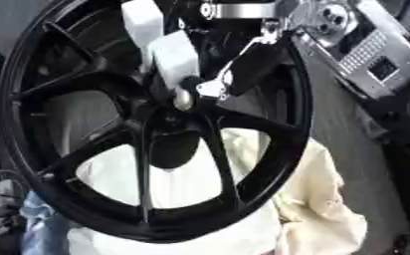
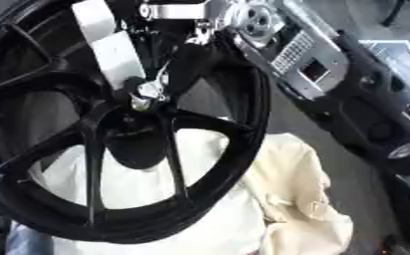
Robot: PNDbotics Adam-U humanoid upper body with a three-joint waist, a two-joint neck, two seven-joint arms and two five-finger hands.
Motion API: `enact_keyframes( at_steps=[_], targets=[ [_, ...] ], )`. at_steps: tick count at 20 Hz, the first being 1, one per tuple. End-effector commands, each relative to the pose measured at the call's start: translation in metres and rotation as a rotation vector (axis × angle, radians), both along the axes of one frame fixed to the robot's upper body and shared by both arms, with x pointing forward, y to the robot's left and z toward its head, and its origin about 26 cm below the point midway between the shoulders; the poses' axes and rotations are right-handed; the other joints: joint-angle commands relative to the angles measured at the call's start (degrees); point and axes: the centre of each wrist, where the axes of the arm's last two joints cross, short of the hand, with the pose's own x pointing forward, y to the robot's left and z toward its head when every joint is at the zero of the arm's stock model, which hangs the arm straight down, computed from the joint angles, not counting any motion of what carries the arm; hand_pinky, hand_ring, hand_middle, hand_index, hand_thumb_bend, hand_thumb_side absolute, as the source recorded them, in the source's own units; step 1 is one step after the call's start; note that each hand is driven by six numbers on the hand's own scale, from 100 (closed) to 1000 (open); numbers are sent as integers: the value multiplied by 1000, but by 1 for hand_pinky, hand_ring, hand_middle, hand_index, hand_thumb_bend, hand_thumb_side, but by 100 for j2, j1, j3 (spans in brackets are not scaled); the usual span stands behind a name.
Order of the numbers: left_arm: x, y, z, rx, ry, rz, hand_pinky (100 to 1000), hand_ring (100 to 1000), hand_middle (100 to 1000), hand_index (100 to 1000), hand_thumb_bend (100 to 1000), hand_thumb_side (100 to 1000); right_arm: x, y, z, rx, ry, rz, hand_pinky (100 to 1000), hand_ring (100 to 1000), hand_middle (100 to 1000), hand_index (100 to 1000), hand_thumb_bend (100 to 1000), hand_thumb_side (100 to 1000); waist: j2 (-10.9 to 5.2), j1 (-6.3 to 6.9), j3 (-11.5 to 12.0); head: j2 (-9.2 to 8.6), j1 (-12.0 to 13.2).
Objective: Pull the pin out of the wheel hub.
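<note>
A large black spoked wheel [image 1: 95, 149] stands tilted and fills most of both views. At its hub [image 1: 169, 122] a small pale, rounded pin [image 1: 184, 99] sticks out. My right hand [image 1: 178, 60] comes down from the top, its silver wrist [image 1: 326, 20] at the upper right. A white-covered finger sits on the pin's left and a black finger with a silver tip [image 1: 213, 88] on its right, so the two pinch the pin. How deep the pin sits in the hub is hidden. My left hand shows in neither view.
A cream cloth [image 1: 326, 209] lies bunched under the wheel's lower right, and white material [image 1: 187, 184] shows through the spokes. Grey floor [image 1: 339, 129] runs along the right. Dark equipment [image 2: 378, 124] stands at the right edge. Blue fabric [image 1: 39, 226] sits lower left.
</note>
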Motion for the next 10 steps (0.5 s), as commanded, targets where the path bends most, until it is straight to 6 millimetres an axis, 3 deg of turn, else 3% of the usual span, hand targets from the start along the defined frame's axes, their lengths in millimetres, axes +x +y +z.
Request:
enact_keyframes(
  at_steps=[1, 10],
  targets=[
    [-1, 4, 5, 19, -12, 7, 698, 726, 689, 699, 222, 831, -8, -11, 20, 32, -33, -9, 797, 571, 353, 543, 100, 181, -128, 42, 3, -8, -3],
    [-1, 4, 4, 15, -11, 9, 700, 727, 691, 699, 219, 832, -21, -35, 45, 193, 44, -17, 825, 573, 353, 548, 100, 183, -155, 70, -28, -50, -19]
  ],
)
